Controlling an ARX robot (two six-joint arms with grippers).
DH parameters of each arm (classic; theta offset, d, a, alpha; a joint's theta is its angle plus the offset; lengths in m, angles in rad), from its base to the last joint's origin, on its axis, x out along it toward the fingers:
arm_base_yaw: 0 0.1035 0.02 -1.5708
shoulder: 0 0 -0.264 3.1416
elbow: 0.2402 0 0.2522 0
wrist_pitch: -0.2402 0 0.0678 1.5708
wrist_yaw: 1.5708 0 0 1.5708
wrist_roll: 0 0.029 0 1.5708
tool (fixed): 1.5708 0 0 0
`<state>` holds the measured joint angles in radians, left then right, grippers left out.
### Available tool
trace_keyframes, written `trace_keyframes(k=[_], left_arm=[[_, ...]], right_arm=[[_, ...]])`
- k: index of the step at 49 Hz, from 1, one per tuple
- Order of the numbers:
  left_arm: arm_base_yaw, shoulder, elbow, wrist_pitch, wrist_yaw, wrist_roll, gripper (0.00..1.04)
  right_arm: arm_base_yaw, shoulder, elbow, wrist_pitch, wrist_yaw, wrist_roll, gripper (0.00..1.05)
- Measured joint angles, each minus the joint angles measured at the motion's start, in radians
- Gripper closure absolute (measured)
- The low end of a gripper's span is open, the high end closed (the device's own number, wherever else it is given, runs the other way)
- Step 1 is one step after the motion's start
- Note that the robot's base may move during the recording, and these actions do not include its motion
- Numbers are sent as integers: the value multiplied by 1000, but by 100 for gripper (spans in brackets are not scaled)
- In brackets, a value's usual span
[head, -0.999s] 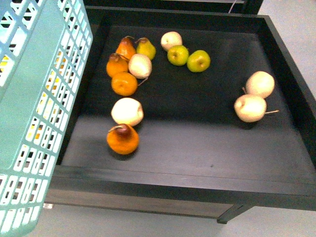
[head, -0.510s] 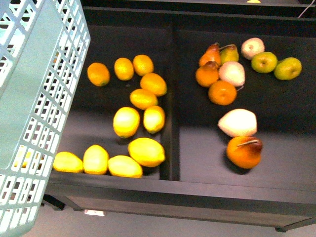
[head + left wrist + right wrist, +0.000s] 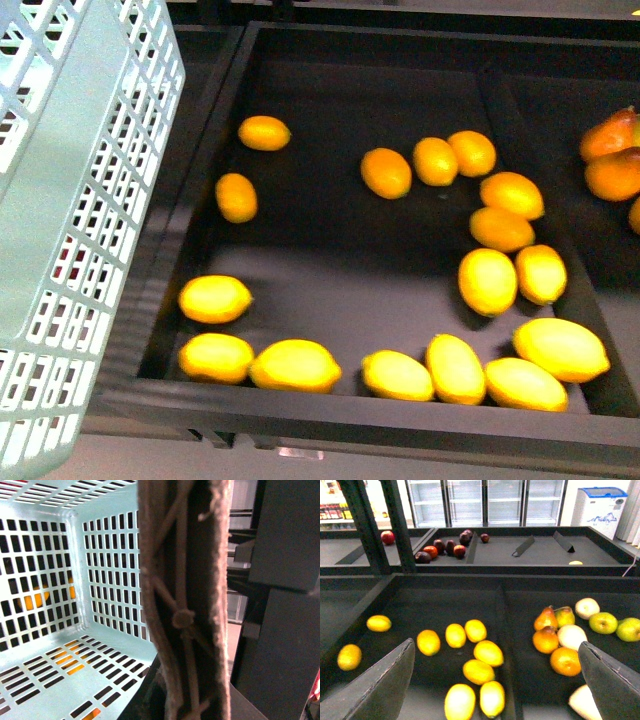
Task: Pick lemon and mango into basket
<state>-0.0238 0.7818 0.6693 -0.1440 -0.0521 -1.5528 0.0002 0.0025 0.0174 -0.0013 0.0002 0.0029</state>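
Note:
The light teal basket [image 3: 80, 200] hangs at the left of the front view, beside a black bin [image 3: 330, 420]. My left gripper [image 3: 185, 700] is shut on the basket's brown handle [image 3: 185, 605], which carries a brown tie. The basket's slotted inside [image 3: 100, 555] holds nothing. Several yellow lemons lie in the bin, such as one lemon [image 3: 295, 365] at the front and smaller orange ovals [image 3: 385, 172] further back. I cannot pick out a mango among them. My right gripper [image 3: 492, 690] is open above the lemons [image 3: 488, 652], touching none.
A divider [image 3: 507, 630] separates the lemon bin from one with pears and oranges [image 3: 547, 640] and green apples [image 3: 603, 622]. Dark red fruit [image 3: 445, 547] lies in a rear bin. A black post [image 3: 365, 525] rises at the far left; glass-door fridges stand behind.
The front view has swung left along the stand: the pear and apple bin slid off to the right and the lemon bin now fills the picture. The basket stays at the left.

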Motion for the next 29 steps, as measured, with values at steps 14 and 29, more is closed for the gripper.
trace_keyframes(k=[14, 29], left_arm=[[0, 0, 0, 0, 2, -3, 99], [4, 3, 0, 0, -7, 3, 99]], right_arm=[[0, 0, 0, 0, -2, 0, 9], [-1, 0, 0, 0, -8, 0, 9]])
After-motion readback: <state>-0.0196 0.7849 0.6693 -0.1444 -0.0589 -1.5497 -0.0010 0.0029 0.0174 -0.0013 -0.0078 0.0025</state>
